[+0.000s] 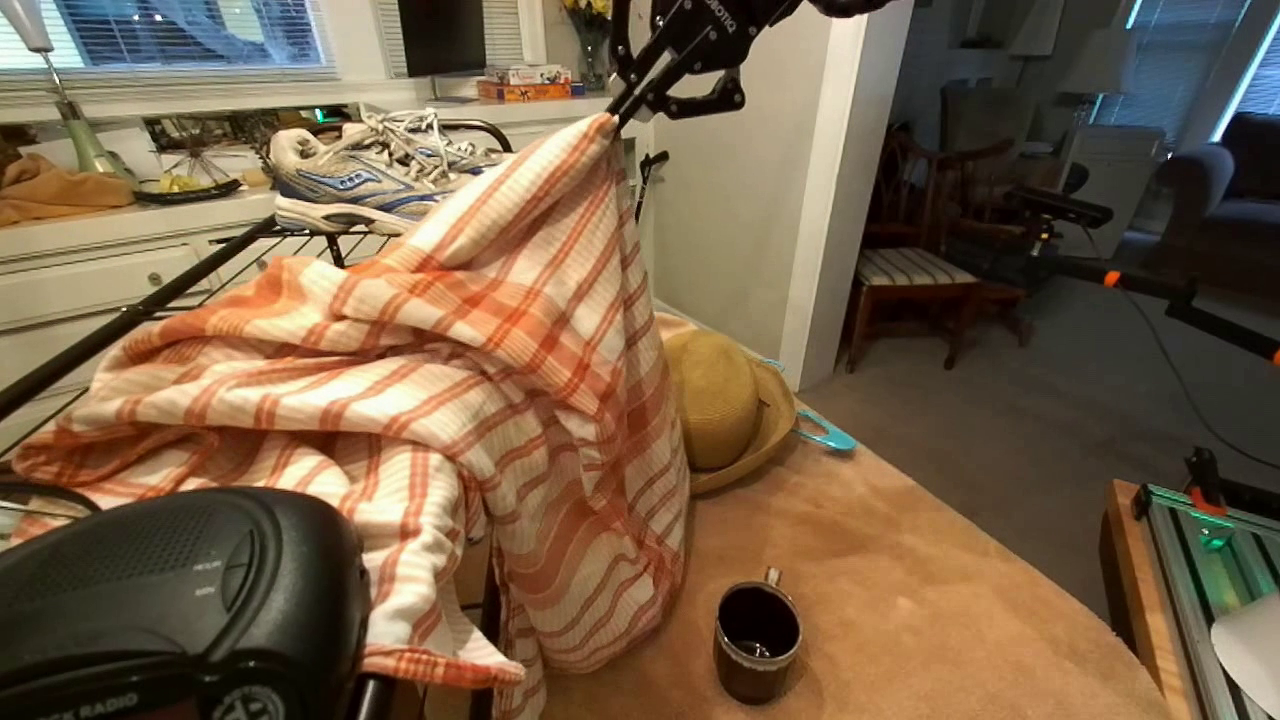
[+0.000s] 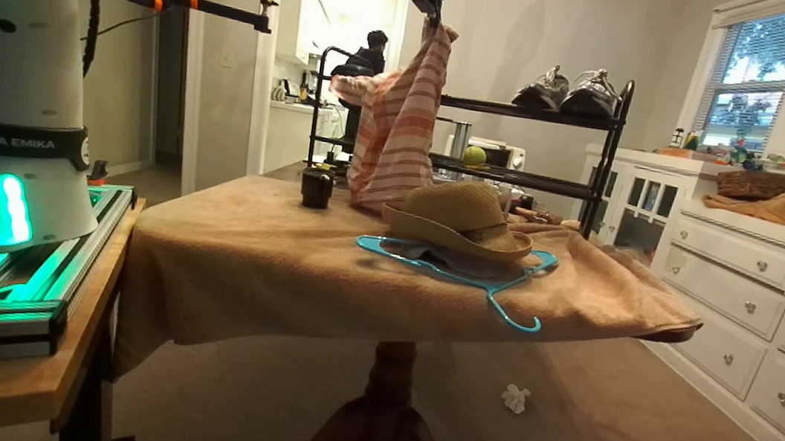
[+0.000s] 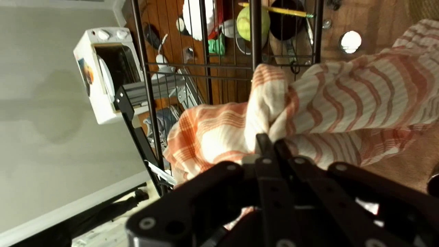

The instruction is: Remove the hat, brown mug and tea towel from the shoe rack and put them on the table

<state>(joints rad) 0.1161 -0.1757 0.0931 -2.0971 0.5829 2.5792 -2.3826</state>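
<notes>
Right up front in an exterior view, a blue hanger (image 2: 491, 289) is laid at the edge of the worktop (image 2: 233, 238), and it's partly hidden by the straw hat (image 2: 450, 209). A bit further back, the brown mug (image 2: 316, 189) is stood upright on the worktop too, near the tea towel (image 2: 401, 132). That towel's the one being handled: its gathered top is pinched by the fingers (image 3: 264, 145), clamped tight on the cloth with the tips pretty much together in the wrist view. It's hung from there in a tall fold on the worktop side, while the rest is draped over the shoe rack (image 2: 489, 106). The worktop is touched by its lower end. Further along the rack's top shelf, running shoes (image 2: 591, 99) are parked, and a yellow-green ball (image 2: 474, 156) is spotted lower down. Way in the back, a person (image 2: 375, 46) is seen, partly blocked by the rack.
</notes>
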